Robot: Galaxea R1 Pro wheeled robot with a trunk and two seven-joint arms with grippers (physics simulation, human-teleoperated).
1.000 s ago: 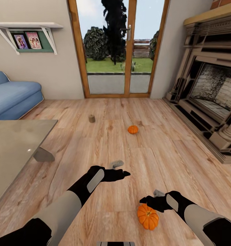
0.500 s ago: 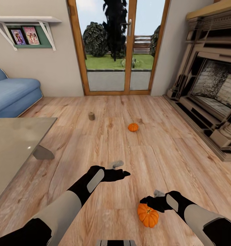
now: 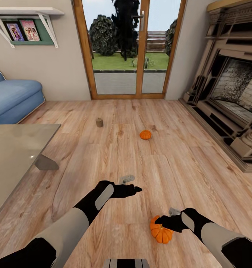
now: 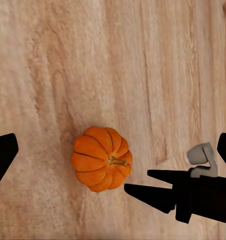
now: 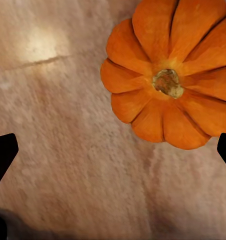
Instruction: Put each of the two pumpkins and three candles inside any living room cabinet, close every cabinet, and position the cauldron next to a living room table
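Reaching my right arm low and forward, I hold my right gripper (image 3: 160, 220), jaws spread, just over the near pumpkin (image 3: 161, 231) on the floor (image 3: 185, 167), while my left gripper (image 3: 139, 190), also spread, hovers level nearby.

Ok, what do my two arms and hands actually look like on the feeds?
Both arms have light grey forearm shells and black upper segments. The wrists are black with a grey oval panel. The left hand and right hand are black with tapering pointed fingers. A small grey cylindrical part sits by each wrist. No cables or markings are visible.
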